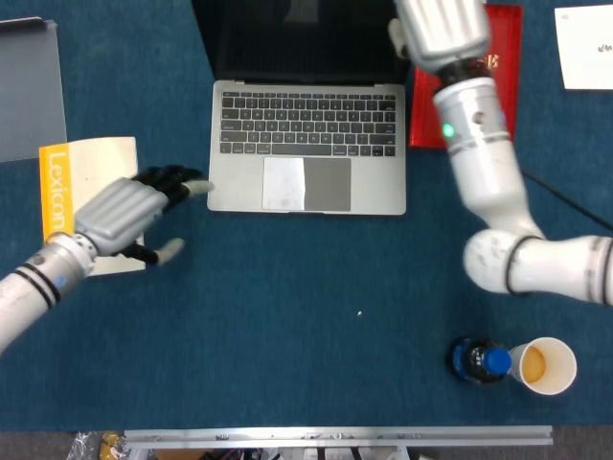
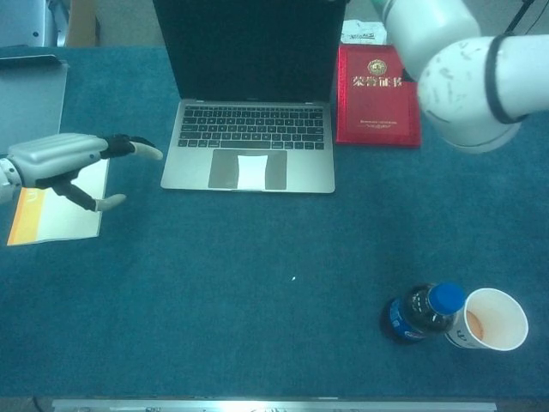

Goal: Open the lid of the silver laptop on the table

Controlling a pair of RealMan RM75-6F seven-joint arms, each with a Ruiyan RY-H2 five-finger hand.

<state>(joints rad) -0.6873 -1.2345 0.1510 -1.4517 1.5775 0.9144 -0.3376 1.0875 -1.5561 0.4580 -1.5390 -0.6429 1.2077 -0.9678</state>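
The silver laptop (image 1: 306, 144) stands open on the blue table, its dark lid (image 2: 249, 47) upright behind the keyboard. My left hand (image 1: 120, 216) hovers to the left of the laptop's base, partly over a yellow book, with its fingers stretched toward the laptop and nothing in it; in the chest view the left hand (image 2: 64, 159) is apart from the laptop's edge. In the head view the grey back of my right hand (image 1: 441, 34) shows, at the top edge beside the lid's right corner. Its fingers are out of frame.
A red booklet (image 2: 377, 94) lies right of the laptop. The yellow Lexicon book (image 1: 72, 182) lies at the left, with a grey tray (image 1: 29, 86) behind it. A dark bottle (image 1: 482, 361) and a paper cup (image 1: 546, 366) stand at the front right. White paper (image 1: 584, 34) lies far right.
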